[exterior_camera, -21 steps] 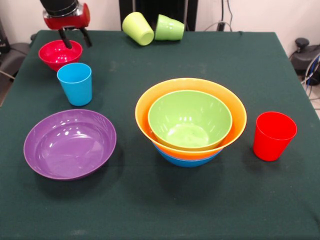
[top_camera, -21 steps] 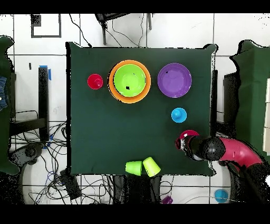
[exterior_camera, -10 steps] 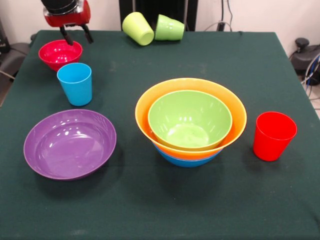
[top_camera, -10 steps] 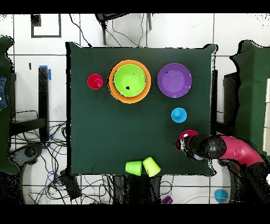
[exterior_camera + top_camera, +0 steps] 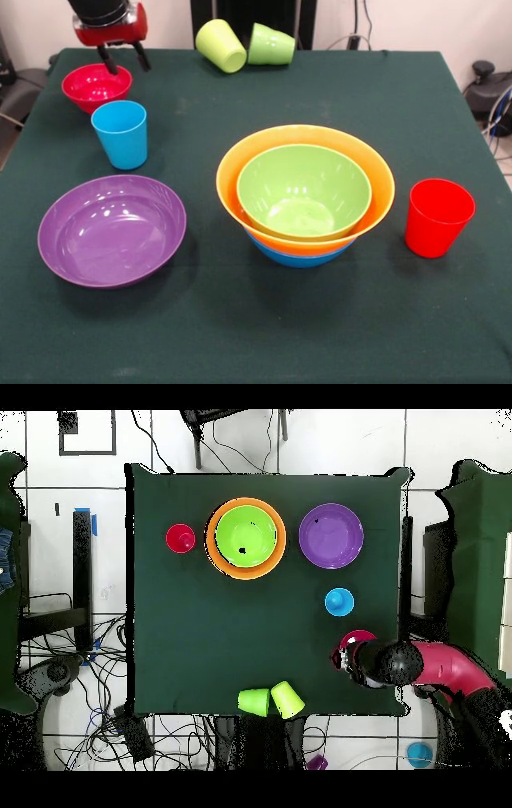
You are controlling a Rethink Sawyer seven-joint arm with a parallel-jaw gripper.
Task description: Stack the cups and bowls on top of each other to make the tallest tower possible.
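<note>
Bowls nested green point(image 5: 304, 192) in orange point(image 5: 240, 172) over blue point(image 5: 296, 256) stand mid-table; gripper point(image 5: 123, 61), fingers apart, hangs apparently just above the small red bowl point(image 5: 90, 90).

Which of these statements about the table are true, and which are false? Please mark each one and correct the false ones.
1. The green bowl sits inside the orange bowl. True.
2. The red cup lies on its side. False: it stands upright, apart from the bowls.
3. The tool is open and holds nothing, above the small red bowl. True.
4. The sky blue cup is stacked in the purple bowl. False: it stands on the cloth between the purple bowl and the small red bowl.
5. The yellow-green cup and the green cup both lie on their sides. True.
</note>
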